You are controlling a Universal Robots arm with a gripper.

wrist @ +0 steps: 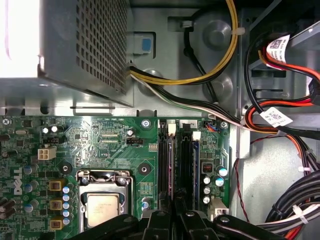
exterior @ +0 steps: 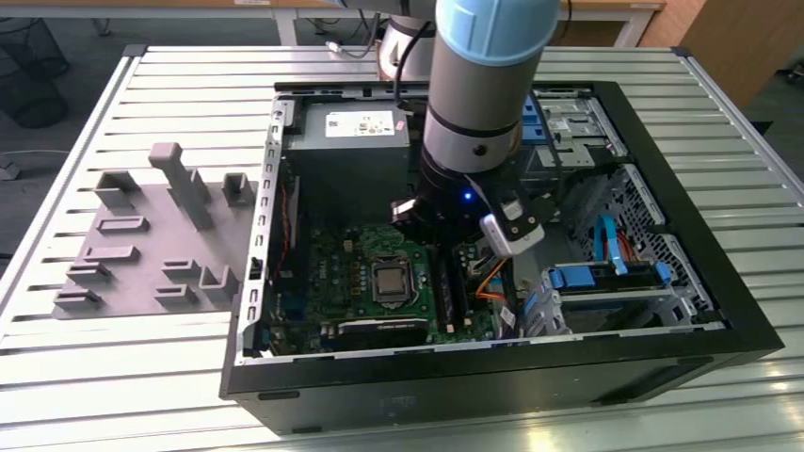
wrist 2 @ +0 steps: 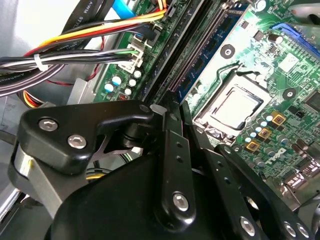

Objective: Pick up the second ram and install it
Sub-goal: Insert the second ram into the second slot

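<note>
In the exterior view my gripper (exterior: pixel 434 224) is down inside the open computer case (exterior: pixel 703 311), over the memory slots beside the processor socket (exterior: pixel 392 280). In both wrist views its black fingers (wrist: pixel 164 220) sit close together over the slots. The second ram (wrist: pixel 170 165) is a thin blue-green board that stands on edge in a slot and runs in between the fingertips. Seen at an angle in the second wrist view, the second ram (wrist 2: pixel 200 60) shows dark chips, and the gripper (wrist 2: pixel 170 107) meets it at one end. The gripper (wrist: pixel 175 212) looks shut on it.
Black slots lie beside the ram. Bundles of cables (wrist: pixel 280 115) crowd the drive side, and the power supply (exterior: pixel 349 141) fills the case's back. A grey fixture block (exterior: pixel 157 235) with upright holders rests on the slatted table at the exterior view's left.
</note>
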